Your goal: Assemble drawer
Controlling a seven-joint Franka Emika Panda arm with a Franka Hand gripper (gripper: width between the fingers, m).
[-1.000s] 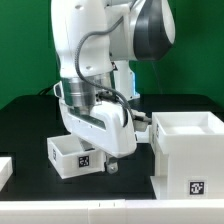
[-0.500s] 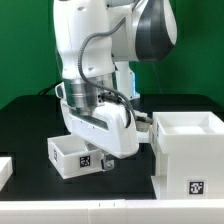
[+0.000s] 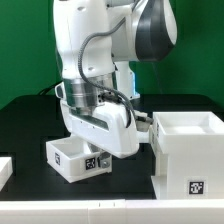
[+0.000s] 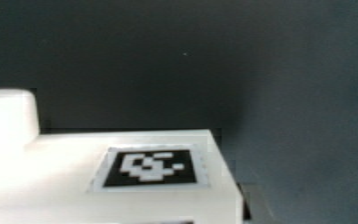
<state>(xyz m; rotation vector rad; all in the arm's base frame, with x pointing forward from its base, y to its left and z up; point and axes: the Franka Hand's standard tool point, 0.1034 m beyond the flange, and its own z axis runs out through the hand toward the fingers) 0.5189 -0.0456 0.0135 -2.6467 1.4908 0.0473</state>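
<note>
The drawer [image 3: 70, 158] is a small white open-top tray on the black table, left of centre in the exterior view, with its tag [image 3: 92, 163] on the near side. My gripper [image 3: 114, 157] is down at the drawer's right wall, and the white hand hides most of its fingers. In the wrist view a white tagged face [image 4: 153, 167] lies very close, with a raised white block [image 4: 5, 112] beside it. No fingertips show there.
A larger, taller white tagged box [image 3: 188, 150] stands close on the exterior view's right. A white piece [image 3: 5, 170] lies at the left edge. The black table [image 3: 30, 120] has a green wall behind it.
The drawer has shifted slightly toward the camera and the exterior view's right, but the hand has stayed in place. The dark fingertip seen below the hand earlier still shows.
</note>
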